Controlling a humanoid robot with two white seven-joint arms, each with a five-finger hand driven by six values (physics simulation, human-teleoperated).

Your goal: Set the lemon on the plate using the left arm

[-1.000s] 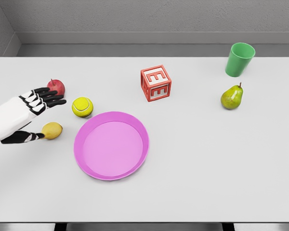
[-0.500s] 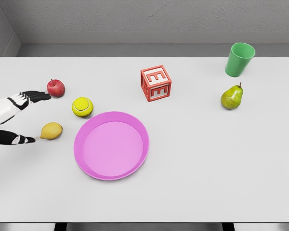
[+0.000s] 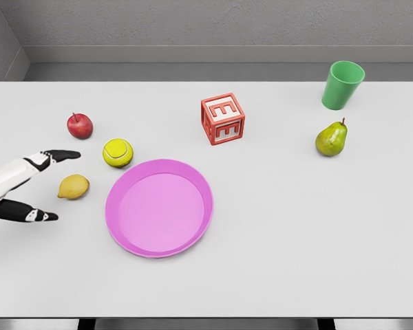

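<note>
While the left arm reaches in from the desk's left edge, the robot hand sits open — dark fingers stretched out above, thumb splayed below, nothing between them. Reads as a pre-grasp spread: the gap faces the lemon, which lies just beside the fingertips but apart from them, not touched as far as I can tell.

Lemon rests on the bare desk, left of the pink plate and near its rim — a short carry once held. Plate is shallow, empty, lip raised; the fruit would need a lift over that lip, not a push.

Neighbours worth noting. Tennis ball sits just above the lemon and close to the plate's upper left rim; the upper fingers point toward it, so a wide closing sweep could nudge it. Red apple lies further back, clear of the hand. Lettered red block, green cup and pear stand well apart on the right, out of the working path.

Right arm not visible. Judgement: approach stage, grasp not yet made.
</note>
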